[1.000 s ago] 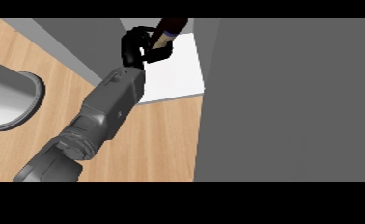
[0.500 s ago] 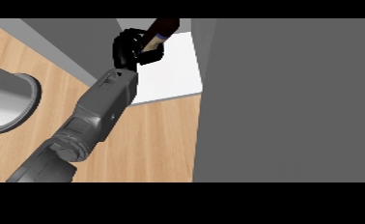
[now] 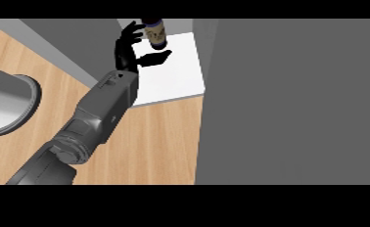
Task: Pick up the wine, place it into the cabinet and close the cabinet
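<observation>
Wine bottle (image 3: 154,34): dark body, pale label, upper centre of frame, cut off by the top edge. Stands roughly upright on the white cabinet shelf (image 3: 173,79). Grey cabinet door (image 3: 282,103) fills the right half of frame, open.

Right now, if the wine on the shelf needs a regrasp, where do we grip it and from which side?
Grip the wine round its labelled body, coming from the view's left, where the open left hand already flanks it. The bottle looks upright on the white shelf, so fingers can probably wrap its round side. The grey cabinet panel blocks the right.
</observation>
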